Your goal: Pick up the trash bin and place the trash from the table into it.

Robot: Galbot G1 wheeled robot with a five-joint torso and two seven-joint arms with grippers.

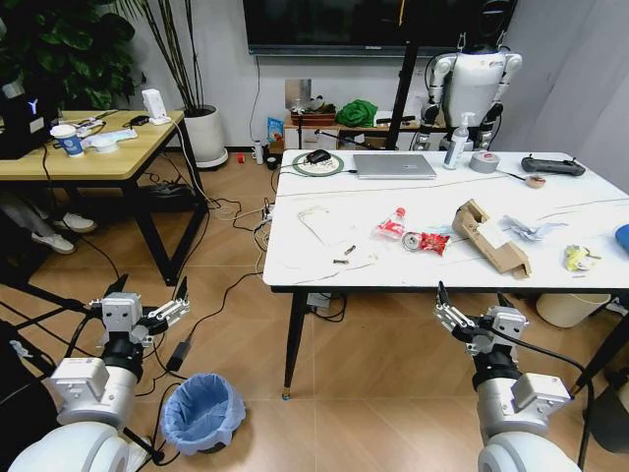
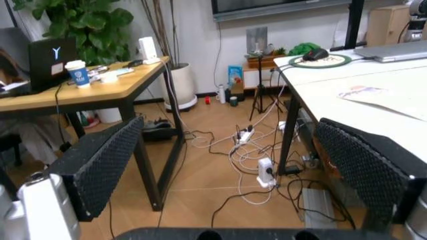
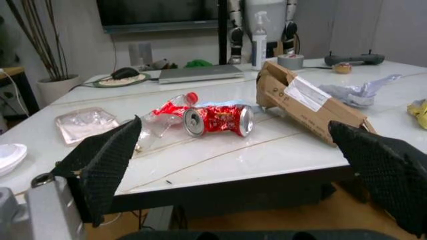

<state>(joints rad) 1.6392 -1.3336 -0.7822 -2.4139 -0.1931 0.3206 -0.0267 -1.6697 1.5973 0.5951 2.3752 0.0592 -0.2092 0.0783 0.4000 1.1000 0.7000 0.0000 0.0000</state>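
The trash bin (image 1: 203,411), dark with a crinkled light-blue bag, stands on the floor between my arms, near the left one. My left gripper (image 1: 149,291) is open above and left of it, holding nothing. On the white table (image 1: 295,267) lies the trash: a red-labelled bottle (image 1: 391,224), a red crushed can (image 1: 430,242), a torn cardboard box (image 1: 491,238), crumpled white paper (image 1: 531,228) and a yellow wrapper (image 1: 578,258). My right gripper (image 1: 472,297) is open and empty below the table's front edge. In the right wrist view the bottle (image 3: 163,117), can (image 3: 219,120) and box (image 3: 307,102) lie ahead.
A laptop (image 1: 393,165), spray bottle (image 1: 456,143) and tape roll (image 1: 485,162) stand at the table's far side. The yellow wooden desk (image 1: 88,157) is to the left. Cables (image 2: 247,150) run over the floor. A cream bin (image 1: 572,307) sits under the table at the right.
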